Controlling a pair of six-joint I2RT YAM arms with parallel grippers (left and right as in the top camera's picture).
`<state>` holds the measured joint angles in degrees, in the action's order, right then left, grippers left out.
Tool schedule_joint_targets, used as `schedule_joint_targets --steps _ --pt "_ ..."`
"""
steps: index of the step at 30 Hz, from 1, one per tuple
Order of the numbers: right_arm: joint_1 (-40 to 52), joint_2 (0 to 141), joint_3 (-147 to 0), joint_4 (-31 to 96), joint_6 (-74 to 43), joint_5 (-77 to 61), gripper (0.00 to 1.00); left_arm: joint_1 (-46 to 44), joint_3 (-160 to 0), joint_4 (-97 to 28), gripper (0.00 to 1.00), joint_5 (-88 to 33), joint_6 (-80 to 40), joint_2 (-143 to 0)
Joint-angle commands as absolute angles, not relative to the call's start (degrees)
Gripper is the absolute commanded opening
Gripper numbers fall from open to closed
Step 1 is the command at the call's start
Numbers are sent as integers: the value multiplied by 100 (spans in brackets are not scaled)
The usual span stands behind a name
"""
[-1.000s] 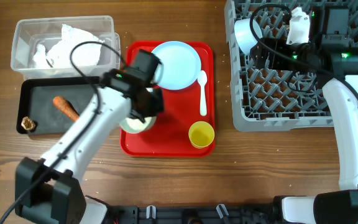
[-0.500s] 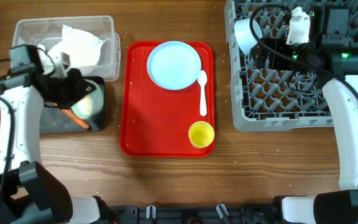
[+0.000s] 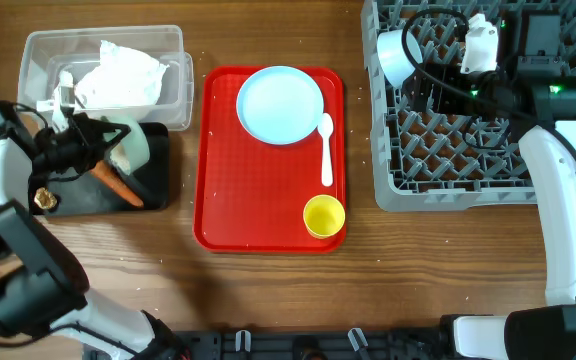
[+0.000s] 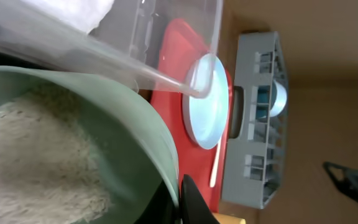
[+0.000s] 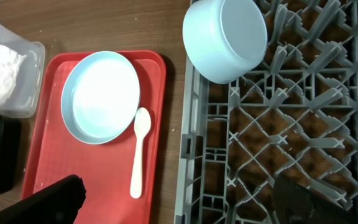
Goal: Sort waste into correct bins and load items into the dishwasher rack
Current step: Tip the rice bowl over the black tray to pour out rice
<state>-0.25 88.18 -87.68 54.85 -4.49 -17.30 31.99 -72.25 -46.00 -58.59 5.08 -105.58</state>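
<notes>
Rice [image 4: 36, 155] lies heaped in the pale bowl [image 3: 131, 150] that my left pincer [image 4: 179, 200] grasps by the rim, one finger outside the wall and the other, I judge, inside. The bowl hangs over the black tray [image 3: 80, 202] and looks tilted, though I cannot tell whether any grains have left it. The brown lump [image 3: 43, 200] sits in the tray's near left corner and the carrot [image 3: 118, 185] lies just below the bowl, so I reckon food scraps belong here and the rice should join them.

To do this well I would roll the wrist slowly, keeping the rim low over the tray's bare middle, never over its edge or the tabletop [image 3: 268, 290]. The clear tub [image 3: 103, 33] holding the napkin [image 3: 118, 75] stands right behind the tray, and my wrist view shows its wall close against the bowl, so I must not knock it. Sticky rice may cling, so a gentle shake could help, with the grip kept firm on that thin rim.

Rightward, the red tray [image 3: 258, 200] carries the plate [image 3: 280, 105], spoon [image 3: 327, 150] and yellow cup [image 3: 323, 216], not yet loaded. Over the rack [image 3: 468, 192], where a second bowl [image 5: 225, 37] leans among the pegs, my right pincer [image 5: 178, 186] hangs released and empty
</notes>
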Motion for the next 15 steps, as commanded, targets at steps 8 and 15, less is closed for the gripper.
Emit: schedule_joint_targets --steps 8,15 --pt "14 8903 -8761 5516 -467 -1636 100 3354 -7308 -5048 4 -8020 729 -11065" --pt "14 8906 -8761 5631 -467 -1634 100 3824 -7308 -5706 4 -8149 731 -11065"
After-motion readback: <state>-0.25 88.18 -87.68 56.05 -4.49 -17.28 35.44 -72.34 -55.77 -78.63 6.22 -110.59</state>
